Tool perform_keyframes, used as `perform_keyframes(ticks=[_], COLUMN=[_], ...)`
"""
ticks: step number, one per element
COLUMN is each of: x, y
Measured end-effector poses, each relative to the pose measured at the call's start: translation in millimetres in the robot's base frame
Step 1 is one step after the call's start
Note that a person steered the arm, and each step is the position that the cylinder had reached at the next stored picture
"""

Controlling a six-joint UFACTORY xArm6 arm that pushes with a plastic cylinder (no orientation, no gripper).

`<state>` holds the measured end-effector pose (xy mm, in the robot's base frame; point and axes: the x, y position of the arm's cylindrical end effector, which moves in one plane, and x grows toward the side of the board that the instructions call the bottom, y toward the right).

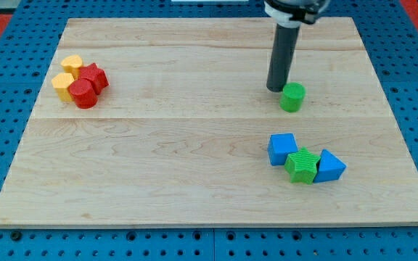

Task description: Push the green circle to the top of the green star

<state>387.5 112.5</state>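
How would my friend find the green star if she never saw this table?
Look at the wooden board, near its lower corner on the view's right, where three blocks huddle in a row. The green star is the middle one, between a blue cube and a blue triangle, the only green, ridged one.

one view only — it looks down at a slant from the near edge of the board (pixel 194 167), whole board in frame, middling close.

Two green blocks (pixel 292 96), two blue (pixel 281 148), two red (pixel 83 93), and seemingly two yellow (pixel 71 64).
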Motion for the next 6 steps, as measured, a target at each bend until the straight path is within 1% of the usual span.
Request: perform_keyframes(ticks=[1, 3, 6], x=[-6, -3, 94], y=[1, 47, 52])
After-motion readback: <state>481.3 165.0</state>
